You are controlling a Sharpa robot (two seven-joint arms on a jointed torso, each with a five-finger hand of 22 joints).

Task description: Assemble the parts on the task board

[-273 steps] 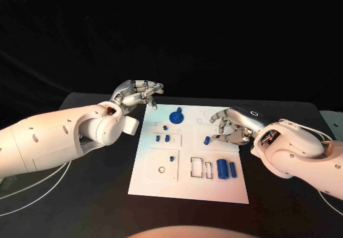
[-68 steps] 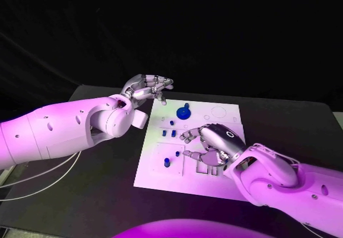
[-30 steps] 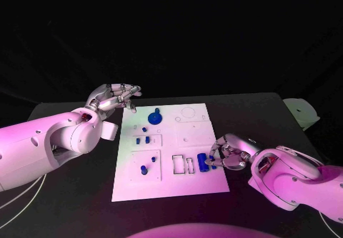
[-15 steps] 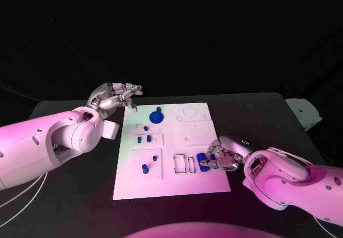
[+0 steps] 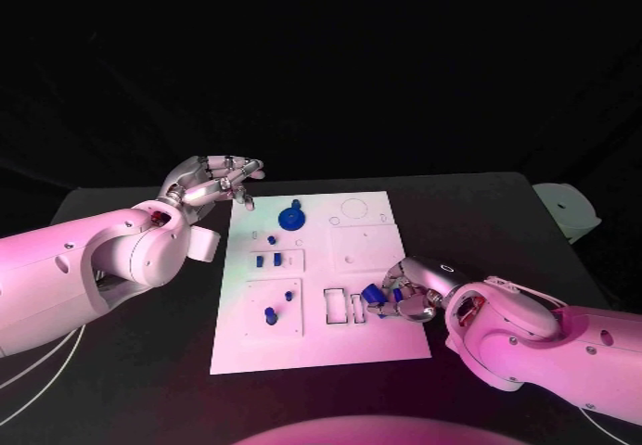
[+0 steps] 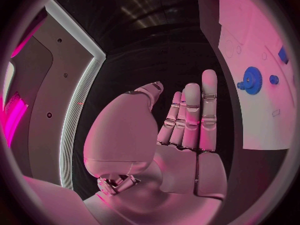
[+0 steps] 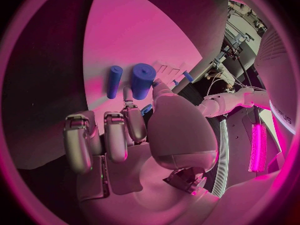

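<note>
The white task board [image 5: 351,243] lies in the middle of the black table. My right hand [image 5: 412,290] is over the board's near right part and pinches a short blue cylinder [image 5: 371,294] [image 7: 142,80] between thumb and a finger, beside two rectangular slots [image 5: 344,307]. A second blue cylinder [image 7: 114,81] lies on the board close to it. A blue gear [image 5: 292,220] [image 6: 252,80] sits at the far end, with small blue pegs [image 5: 268,260] below it and a blue piece [image 5: 270,316] in the near left panel. My left hand [image 5: 214,180] [image 6: 184,127] hovers past the board's far left corner, holding nothing.
A white rounded object [image 5: 559,210] stands at the table's right edge. Bare black table [image 5: 134,371] lies on the near left of the board. My left forearm [image 5: 94,269] stretches along the board's left side.
My right hand has closed on one blue cylinder, lifted it off the board and carried it slightly left toward the slots. The left hand has stayed in place.
</note>
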